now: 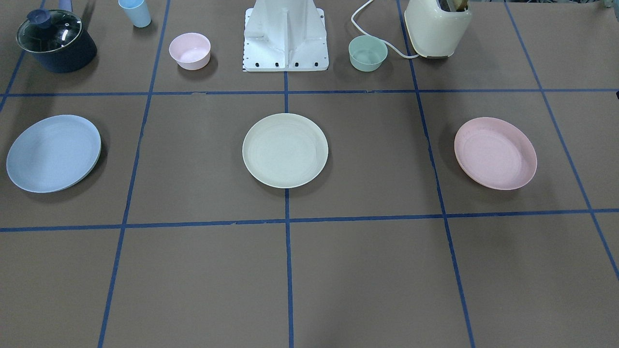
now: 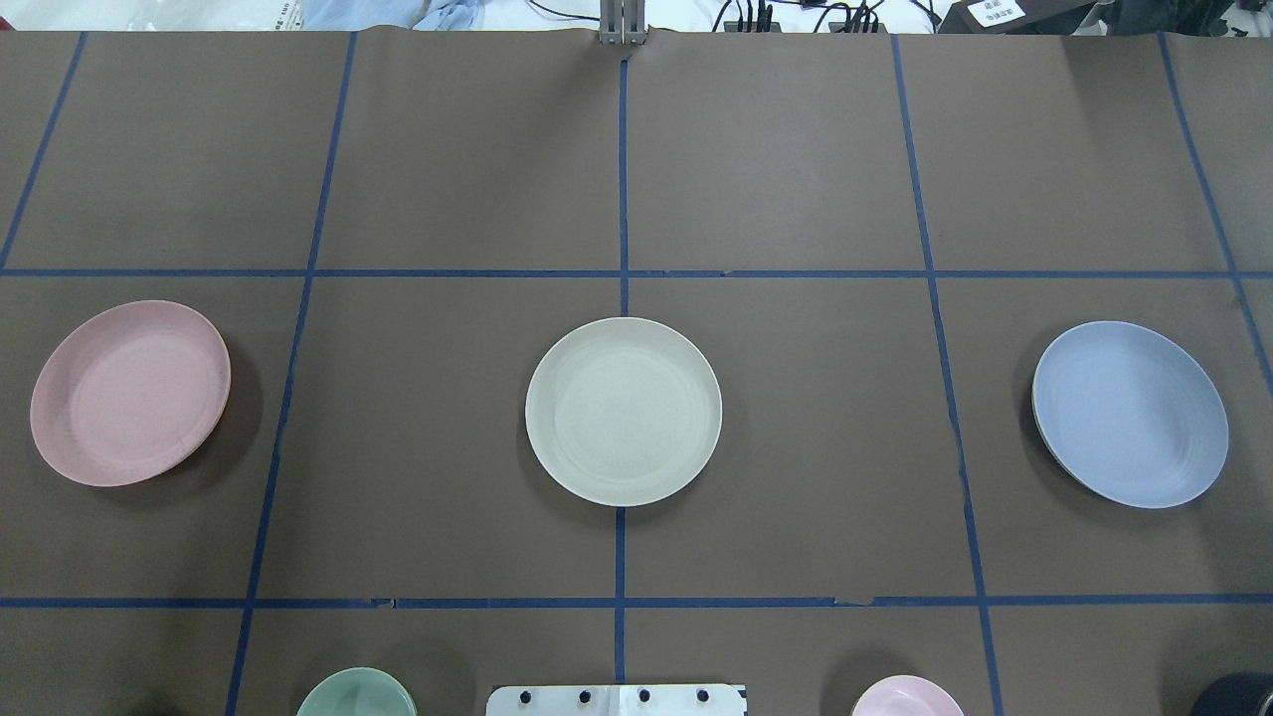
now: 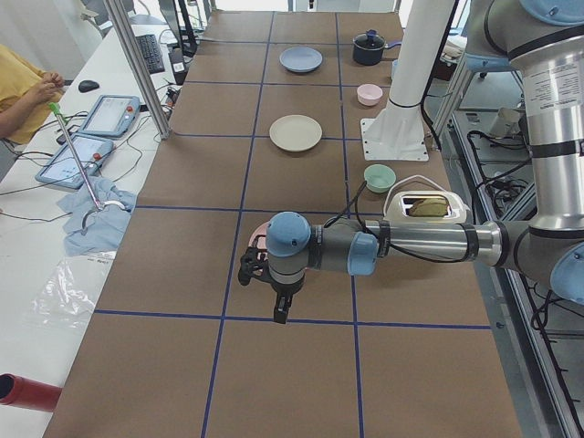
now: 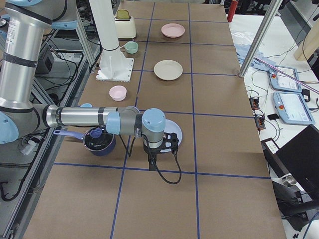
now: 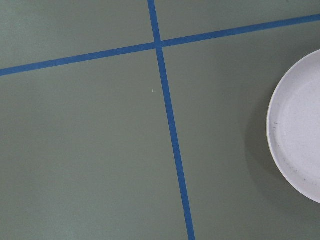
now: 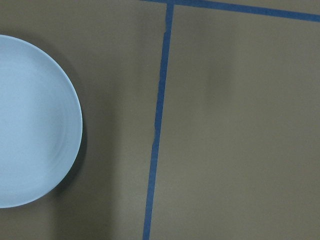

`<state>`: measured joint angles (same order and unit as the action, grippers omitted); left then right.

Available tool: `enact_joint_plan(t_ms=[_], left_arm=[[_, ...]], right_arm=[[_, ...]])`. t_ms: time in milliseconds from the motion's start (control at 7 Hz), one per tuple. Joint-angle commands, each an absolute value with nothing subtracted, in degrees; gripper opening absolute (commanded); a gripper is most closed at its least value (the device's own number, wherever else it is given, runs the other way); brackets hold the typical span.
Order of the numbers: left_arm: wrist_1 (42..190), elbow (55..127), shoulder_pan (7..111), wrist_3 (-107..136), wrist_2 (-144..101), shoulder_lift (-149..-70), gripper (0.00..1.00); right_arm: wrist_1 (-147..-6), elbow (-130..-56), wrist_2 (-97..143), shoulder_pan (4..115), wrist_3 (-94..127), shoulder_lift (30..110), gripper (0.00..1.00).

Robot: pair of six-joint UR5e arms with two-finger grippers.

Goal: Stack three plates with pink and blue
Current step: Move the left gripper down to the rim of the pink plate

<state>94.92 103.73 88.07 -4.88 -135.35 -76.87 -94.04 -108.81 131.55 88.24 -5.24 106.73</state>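
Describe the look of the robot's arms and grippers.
The left arm and right arm are round silver-grey tubes with light-blue joint caps and black rings. The left gripper and right gripper are black; a black cable loops from the right one.

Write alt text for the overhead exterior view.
Three plates lie apart in a row on a brown table gridded with blue tape: pink plate left, cream plate centre, blue plate right. A green bowl and a pink bowl are cut off at the bottom edge.
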Motion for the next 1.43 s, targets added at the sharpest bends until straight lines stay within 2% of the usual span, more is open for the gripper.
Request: enact_joint_plan(t_ms=[0, 286, 571, 714, 857, 1143, 1286], left_arm=[[94.8, 107.4, 88.0, -4.8, -135.8, -76.8, 1.0], [94.9, 110.5, 88.0, -5.0, -135.7, -76.9, 1.0], [101.8, 112.8, 87.5, -5.0, -136.1, -78.4, 1.0], [109.8, 112.4, 87.6, -5.0, -135.7, -82.6, 1.0], [116.1, 112.1, 87.6, -5.0, -135.6, -82.9, 1.0], [121.7, 106.8, 87.1, 3.6, -136.1, -85.2, 1.0], [128.2, 105.7, 84.0, 4.9, -136.1, -83.9, 1.0]], right_arm=[[-94.0, -108.9, 131.7, 88.2, -5.3, 106.8, 1.0], [-91.2, -109.8, 134.4, 88.2, -4.9, 105.8, 1.0], [-79.5, -109.0, 137.7, 88.2, -4.4, 105.8, 1.0], [-74.3, -109.3, 136.9, 86.0, -3.6, 105.6, 1.0], [-69.8, -109.4, 134.1, 81.9, -0.7, 105.5, 1.0], [-62.5, -109.4, 128.5, 73.6, 14.4, 103.9, 1.0], [-59.0, -109.4, 126.0, 69.6, 20.9, 103.9, 1.0]])
